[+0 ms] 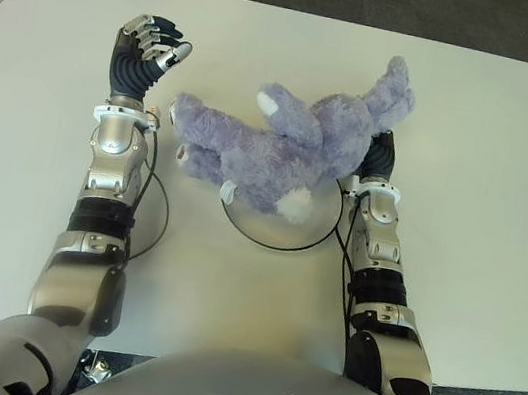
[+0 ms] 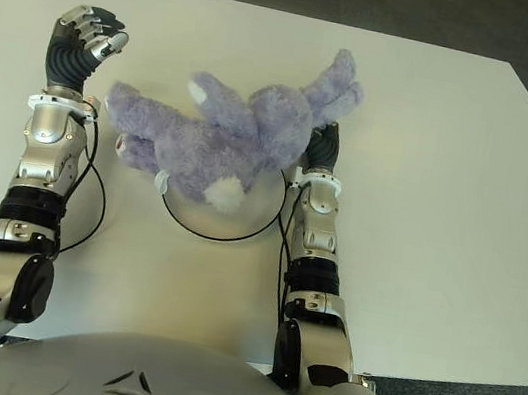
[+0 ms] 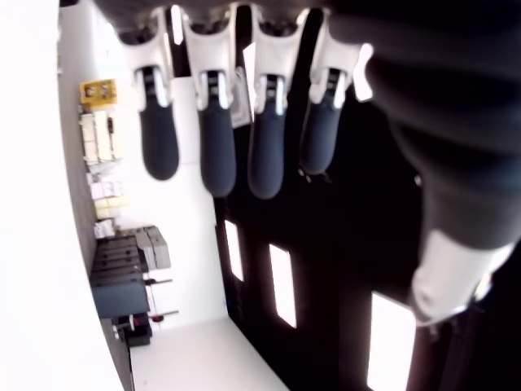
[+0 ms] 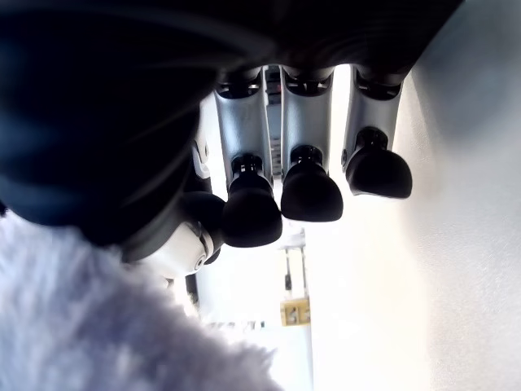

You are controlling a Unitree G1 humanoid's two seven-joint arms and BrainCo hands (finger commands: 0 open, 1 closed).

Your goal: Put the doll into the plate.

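The doll (image 1: 283, 145), plush, surely light and floppy, sprawls half over the plate (image 1: 277, 238) on the counter (image 1: 487, 194), best gripped by its thick body; left robot hand (image 1: 147, 48) hangs loosely curled and empty, right robot hand (image 1: 381, 154) seemingly unclenched behind the doll.

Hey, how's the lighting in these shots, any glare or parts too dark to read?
Eye views: even light, soft shadows under the doll and plate. Left wrist view: backlit, the left robot hand dark against a washed-out room. Right wrist view: palm nearly black, bright glare behind the right robot hand's fingers.
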